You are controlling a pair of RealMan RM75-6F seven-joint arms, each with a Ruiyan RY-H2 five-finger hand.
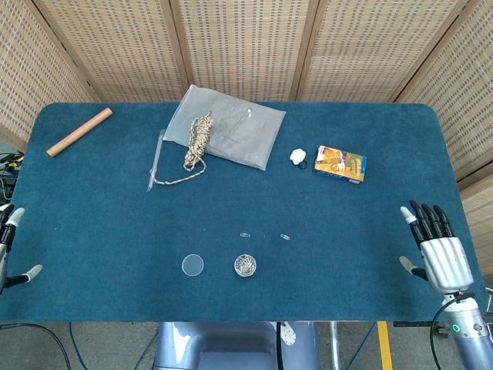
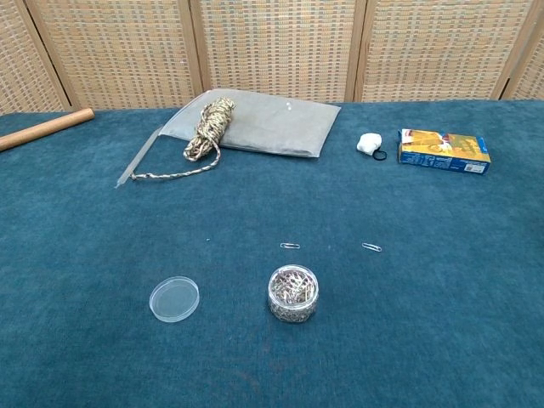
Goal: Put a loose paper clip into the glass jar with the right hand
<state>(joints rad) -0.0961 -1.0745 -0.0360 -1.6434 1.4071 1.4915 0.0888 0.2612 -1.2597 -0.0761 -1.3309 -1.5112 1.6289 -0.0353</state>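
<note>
- Our right hand [image 1: 441, 253] is at the table's right edge, fingers spread, holding nothing.
- The glass jar [image 2: 293, 294] stands uncovered, so clips can drop in.
- Two loose paper clips [image 2: 290, 246] lie just behind it.

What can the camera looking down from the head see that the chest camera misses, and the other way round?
Only the head view shows the robot's hands: the right hand at the table's right edge, fingers apart and holding nothing, and the tips of the left hand at the left edge.

Only the chest view shows the glass jar from the side, with the clips piled inside it.

Both show the jar, its lid lying beside it, two loose paper clips on the cloth, the rope and the small box.
</note>
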